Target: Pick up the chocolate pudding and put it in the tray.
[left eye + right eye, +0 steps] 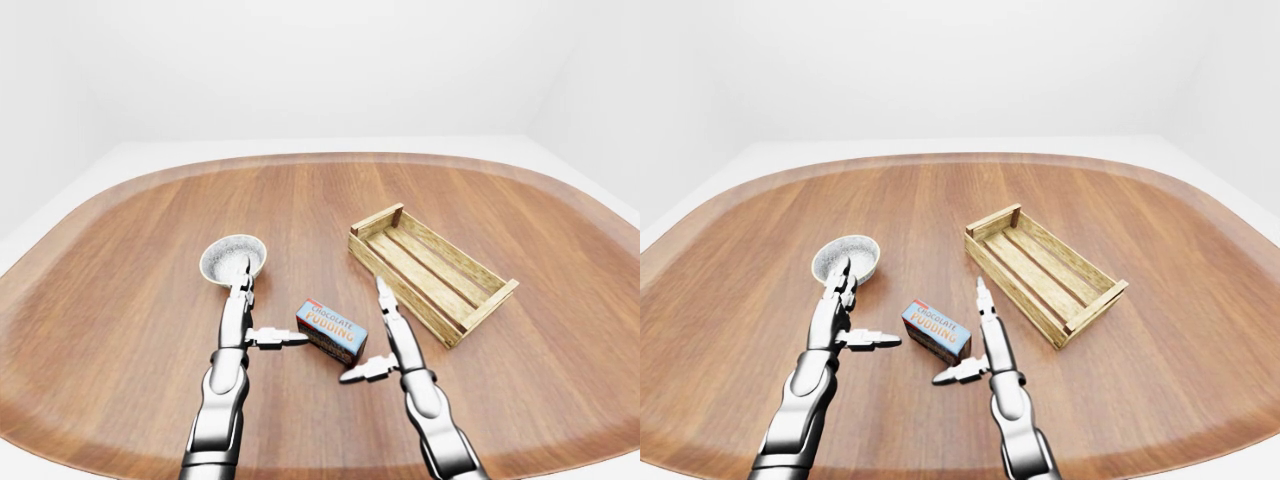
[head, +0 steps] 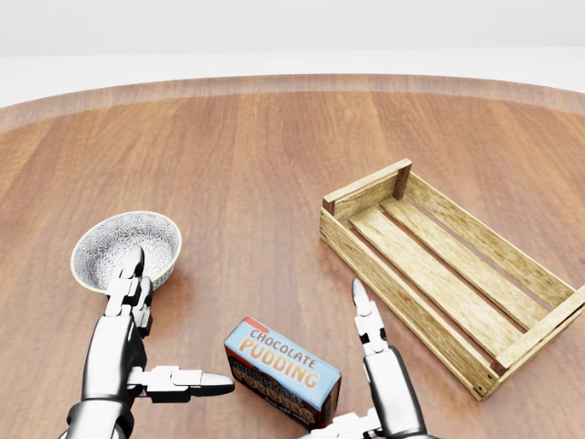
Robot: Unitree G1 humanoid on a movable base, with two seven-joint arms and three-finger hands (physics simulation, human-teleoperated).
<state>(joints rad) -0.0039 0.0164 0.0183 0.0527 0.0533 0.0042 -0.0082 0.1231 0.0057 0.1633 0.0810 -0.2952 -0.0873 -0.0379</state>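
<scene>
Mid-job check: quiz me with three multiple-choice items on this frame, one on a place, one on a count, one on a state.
1. In the head view, the wooden tray lies where relative to the chocolate pudding box?
A. left
B. right
C. under it

2. How many bowls are on the table?
A. one
B. two
C. three

3. The right hand is:
A. shut on the box
B. open
C. out of view

Answers: 1 B, tray sits right of the box. 2 A, only the patterned bowl. 3 B, its fingers are spread beside the box.
</scene>
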